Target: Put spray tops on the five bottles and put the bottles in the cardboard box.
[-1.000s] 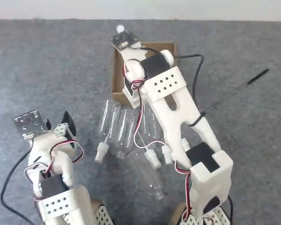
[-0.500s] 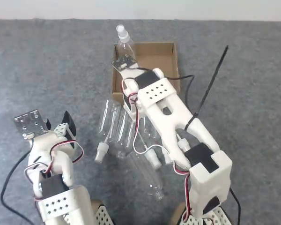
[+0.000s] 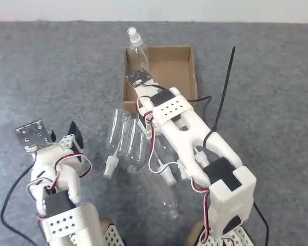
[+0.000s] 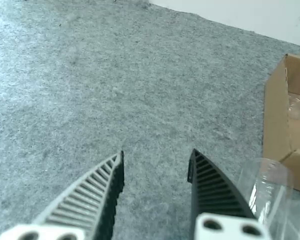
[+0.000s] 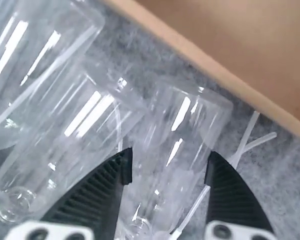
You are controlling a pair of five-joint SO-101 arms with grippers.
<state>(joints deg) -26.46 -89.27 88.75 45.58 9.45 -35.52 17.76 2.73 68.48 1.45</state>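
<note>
Grey carpeted worktop (image 3: 51, 77), box (image 3: 169, 66) at upper centre of the high view. Capped bottle (image 3: 137, 48) upright at its upper left corner; other bottles (image 3: 118, 132) lying at centre. Right tool (image 5: 168, 157) open astride one lying bottle (image 5: 175, 135); left tool (image 4: 155, 160) open, empty. Probably light, thin, slippery plastic: best gripped mid-body, gently.

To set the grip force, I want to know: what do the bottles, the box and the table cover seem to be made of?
Bottles: clear, glossy, probably plastic; they show bright glints and the surface behind shows through. Box: brown, matte cardboard, with a paler cut edge. Table cover: grey, fuzzy, speckled, likely felt or carpet.
</note>
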